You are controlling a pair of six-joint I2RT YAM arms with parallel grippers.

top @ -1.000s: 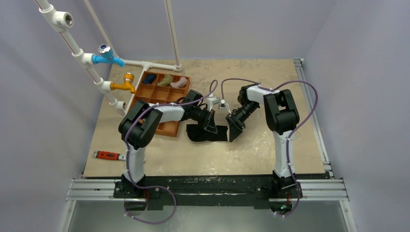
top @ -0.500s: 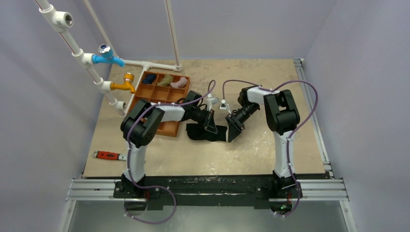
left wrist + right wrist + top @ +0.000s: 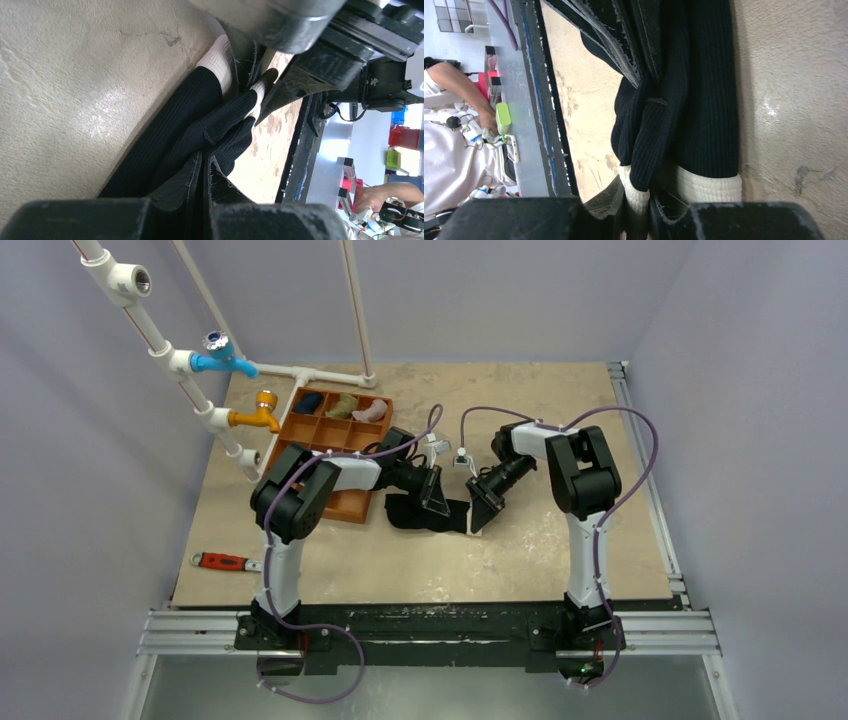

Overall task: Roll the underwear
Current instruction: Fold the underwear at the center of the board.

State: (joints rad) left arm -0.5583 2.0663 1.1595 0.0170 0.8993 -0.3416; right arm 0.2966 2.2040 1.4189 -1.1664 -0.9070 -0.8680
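The small black ribbed-fabric underwear (image 3: 425, 516), white-banded at one end, lies bunched on the mottled beige bench (image 3: 400, 570) between the two arms. The left claw (image 3: 437, 500) is clenched on its black cloth. The right claw (image 3: 479, 512) pinches the white band at the opposite end. Farther back sits an orange-brown compartment tray (image 3: 318, 430), then white pipes (image 3: 133, 282) carrying a blue tap (image 3: 222, 360) and an orange tap (image 3: 258, 415), against pale lilac walls (image 3: 500, 290).

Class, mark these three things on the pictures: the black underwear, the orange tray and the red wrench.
Underwear (image 3: 418, 518): top view, middle of the black cloth.
Tray (image 3: 336, 436): top view, a bare middle compartment.
Wrench (image 3: 222, 561): top view, its red handle.
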